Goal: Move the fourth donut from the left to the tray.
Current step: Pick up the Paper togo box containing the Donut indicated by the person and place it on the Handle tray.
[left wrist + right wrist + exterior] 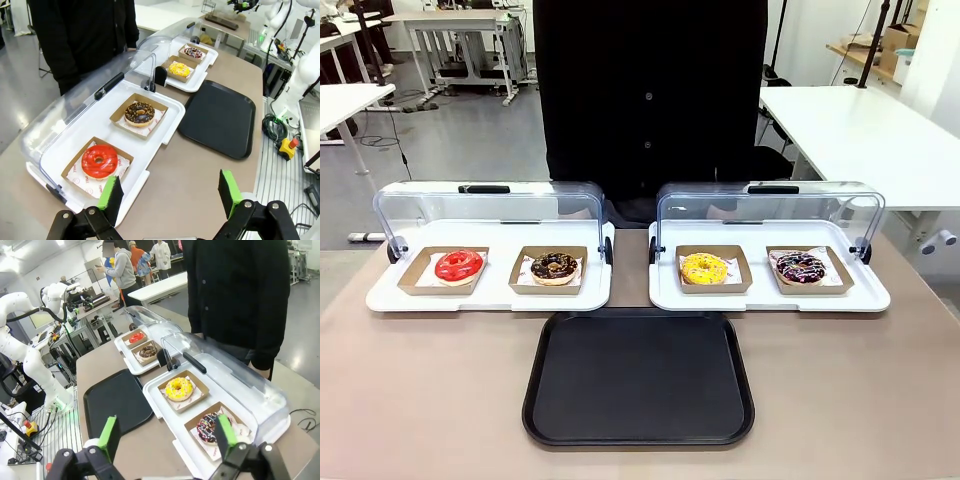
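The fourth donut [801, 267], dark chocolate with pink and white stripes, lies in its small brown cardboard tray at the right end of the right display tray; it also shows as the fourth donut [210, 427] and, far off, the fourth donut [193, 52]. The black tray [639, 377] lies bare at the table's front middle, also seen as the black tray [218, 118] and the black tray [117, 402]. My left gripper [169, 196] stands open above the table's left end. My right gripper [166, 439] stands open, high above the table, with nothing held.
Two white display trays [490, 293] [770, 296] with raised clear lids stand side by side. They hold a red donut [458, 265], a sprinkled chocolate donut [554, 267] and a yellow donut [705, 268]. A person in black [650, 90] stands behind them.
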{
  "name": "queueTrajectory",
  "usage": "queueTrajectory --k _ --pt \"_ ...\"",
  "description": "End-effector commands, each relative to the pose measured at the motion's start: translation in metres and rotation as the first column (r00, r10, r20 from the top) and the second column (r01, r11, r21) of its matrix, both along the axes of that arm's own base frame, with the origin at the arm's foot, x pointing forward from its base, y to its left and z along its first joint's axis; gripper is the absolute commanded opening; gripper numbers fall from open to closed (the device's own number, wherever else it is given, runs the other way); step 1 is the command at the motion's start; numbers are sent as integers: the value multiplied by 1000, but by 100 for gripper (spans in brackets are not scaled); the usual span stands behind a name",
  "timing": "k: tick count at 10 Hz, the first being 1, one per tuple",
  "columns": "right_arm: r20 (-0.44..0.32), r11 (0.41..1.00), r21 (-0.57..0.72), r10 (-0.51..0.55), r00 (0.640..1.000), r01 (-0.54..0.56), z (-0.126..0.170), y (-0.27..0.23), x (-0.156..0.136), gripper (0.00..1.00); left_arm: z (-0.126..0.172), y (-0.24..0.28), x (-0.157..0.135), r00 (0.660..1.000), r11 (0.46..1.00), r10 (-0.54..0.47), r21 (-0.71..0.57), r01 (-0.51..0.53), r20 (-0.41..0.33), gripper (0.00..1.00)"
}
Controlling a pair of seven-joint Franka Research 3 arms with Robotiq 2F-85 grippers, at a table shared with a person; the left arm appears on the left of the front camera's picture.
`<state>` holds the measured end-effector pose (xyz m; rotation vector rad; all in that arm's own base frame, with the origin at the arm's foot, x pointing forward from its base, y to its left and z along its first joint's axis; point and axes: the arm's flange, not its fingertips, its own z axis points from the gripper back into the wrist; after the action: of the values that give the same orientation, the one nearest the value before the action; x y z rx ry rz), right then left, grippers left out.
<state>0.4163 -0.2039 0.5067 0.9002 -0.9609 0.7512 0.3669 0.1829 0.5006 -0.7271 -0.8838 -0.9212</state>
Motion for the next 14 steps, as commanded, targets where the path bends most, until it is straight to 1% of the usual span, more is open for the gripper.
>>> queueTrajectory --k 1,14 --pt "36 1000 18 5 999 -6 1 2 0 100 1 2 3 1000 1000 -12 -16 12 28 100" --pt "36 1000 18 5 999 -6 1 2 0 100 1 2 3 1000 1000 -12 -16 12 28 100"
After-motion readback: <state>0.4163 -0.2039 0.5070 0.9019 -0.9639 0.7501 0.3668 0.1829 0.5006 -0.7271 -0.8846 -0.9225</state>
